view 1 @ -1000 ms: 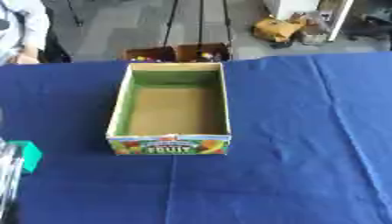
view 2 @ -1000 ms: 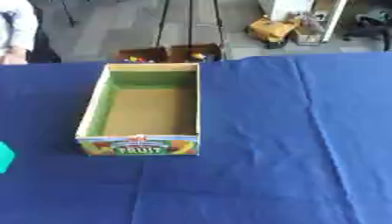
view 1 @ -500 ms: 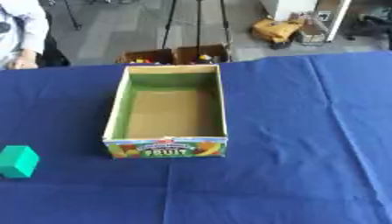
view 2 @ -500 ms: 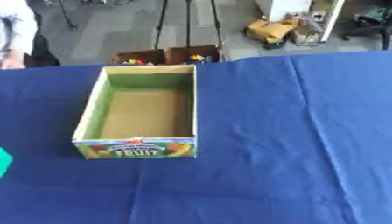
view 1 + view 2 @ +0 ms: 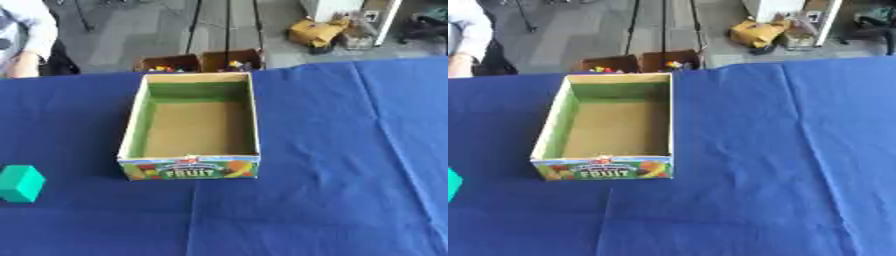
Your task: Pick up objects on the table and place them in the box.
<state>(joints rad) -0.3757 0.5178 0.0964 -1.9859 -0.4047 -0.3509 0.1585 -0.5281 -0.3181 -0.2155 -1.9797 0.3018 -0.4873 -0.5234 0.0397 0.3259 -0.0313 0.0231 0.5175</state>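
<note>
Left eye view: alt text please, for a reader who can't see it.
An open cardboard box with a fruit label and nothing inside stands on a blue tablecloth. A teal block sits on the cloth near the left edge, apart from the box. No robot hand shows.

The open box [image 5: 193, 131] sits on the surface [image 5: 350, 175], a little left of the middle, with its printed end wall facing the near edge. A small block [image 5: 20, 183] lies on the surface well to the box's left, nearer the front. Behind the surface's far edge, two small cartons [image 5: 201, 62] stand on the floor side by side.
</note>
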